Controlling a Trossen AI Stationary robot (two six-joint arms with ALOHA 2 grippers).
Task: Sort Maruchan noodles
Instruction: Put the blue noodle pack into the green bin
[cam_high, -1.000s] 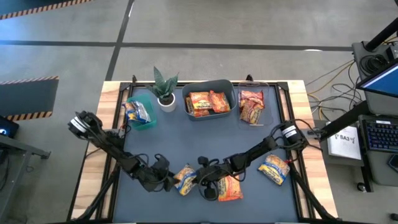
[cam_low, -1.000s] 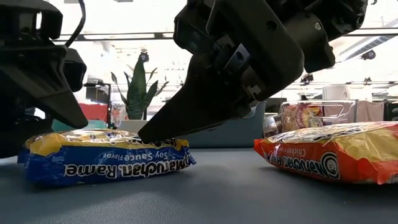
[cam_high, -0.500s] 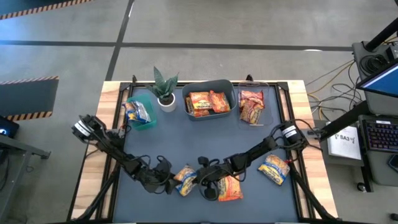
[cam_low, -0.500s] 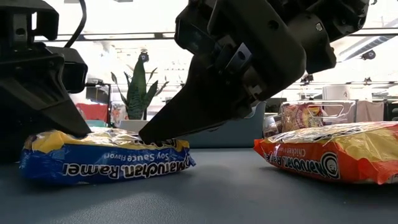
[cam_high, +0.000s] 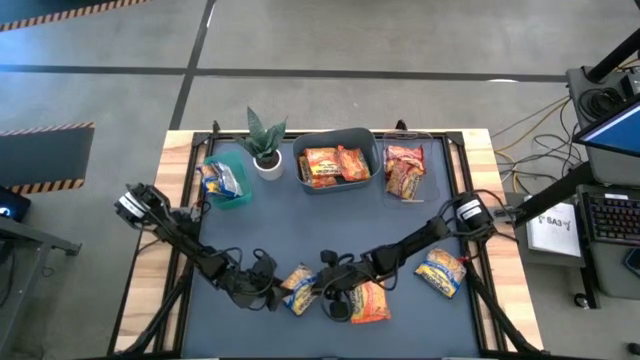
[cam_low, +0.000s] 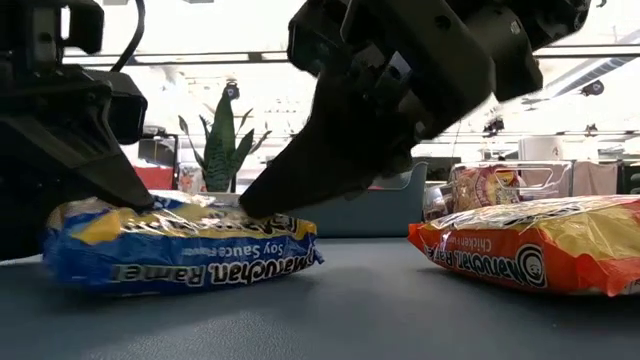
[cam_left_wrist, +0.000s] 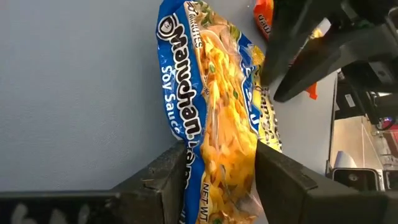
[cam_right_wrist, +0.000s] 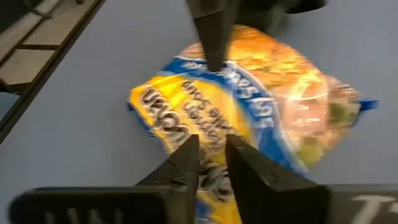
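A blue-and-yellow Maruchan soy sauce packet (cam_high: 298, 288) (cam_low: 180, 250) (cam_left_wrist: 208, 106) (cam_right_wrist: 249, 106) lies flat near the table's near edge, between my two grippers. My left gripper (cam_high: 272, 292) (cam_left_wrist: 217, 180) is at the packet's left end, shut on it. My right gripper (cam_high: 320, 290) (cam_right_wrist: 211, 152) comes from the right, its fingers slightly open and resting on the packet's top. An orange packet (cam_high: 368, 301) (cam_low: 530, 255) lies flat just right of it. Another yellow-blue packet (cam_high: 441, 271) lies farther right. My left gripper pinches the packet's left short end (cam_left_wrist: 217, 158) between its two fingers (cam_left_wrist: 168, 177), slanting down from the table's left, along the packet's length. The packet still lies on the table, and the held end is bunched up. My right gripper rests its slightly open fingertips (cam_right_wrist: 183, 162) (cam_low: 255, 205) on the packet's top face near its right end (cam_right_wrist: 208, 127), slanting down from the table's right.
At the far edge stand a teal bin (cam_high: 238, 196) with a blue packet, a potted plant (cam_high: 265, 142), a grey bin (cam_high: 370, 150) with orange packets and a wire basket (cam_high: 432, 150) with red packets. The mat's middle (cam_high: 320, 225) is bare.
My left gripper has closed on the packet's left end. The packet has slid slightly right and its left end has puffed up. My right gripper has shifted a little up while staying on the packet's top.
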